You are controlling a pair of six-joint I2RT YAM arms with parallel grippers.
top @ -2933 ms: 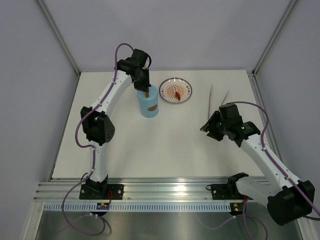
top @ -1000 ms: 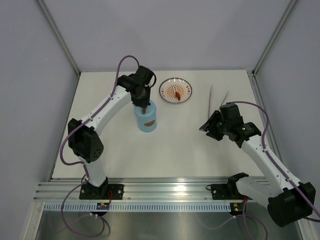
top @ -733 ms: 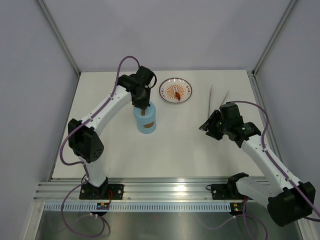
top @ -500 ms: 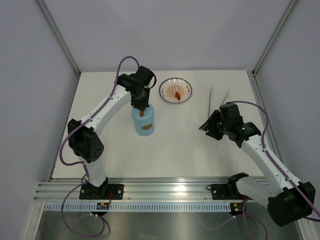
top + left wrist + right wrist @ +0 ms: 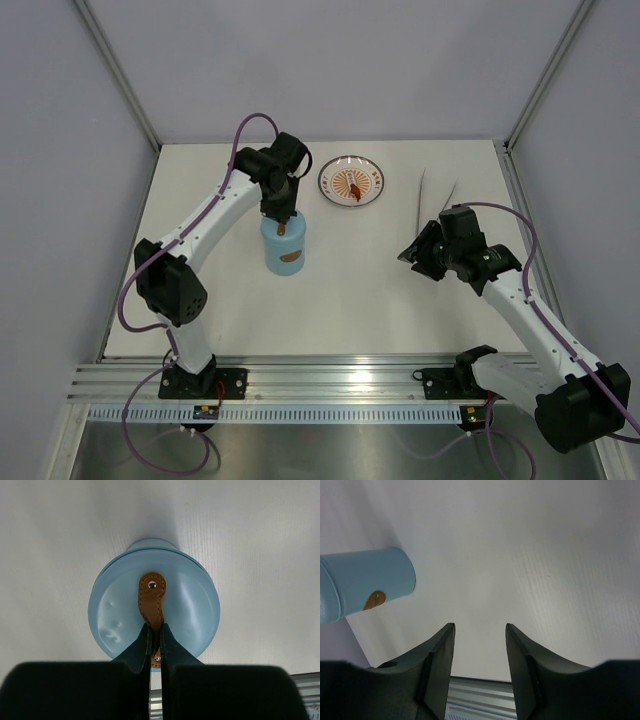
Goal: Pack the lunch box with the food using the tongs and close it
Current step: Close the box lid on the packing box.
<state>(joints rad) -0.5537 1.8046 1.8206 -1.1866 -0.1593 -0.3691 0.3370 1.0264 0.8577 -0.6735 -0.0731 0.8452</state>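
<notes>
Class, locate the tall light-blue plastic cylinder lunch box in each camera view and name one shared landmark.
Top external: light-blue lunch box left of centre, under the left gripper.
Left wrist: its round lid fills the centre.
Right wrist: its side at upper left.
Shared landmark: silver aluminium rail, low in every picture.

Orange-centred round plate, white table, aluminium front rail

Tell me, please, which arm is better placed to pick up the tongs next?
The right, probably. The right fingers stand open and empty, with the tongs lying close by. The left fingers are shut on the brown strap of the lunch box lid, farther from the tongs.
</notes>
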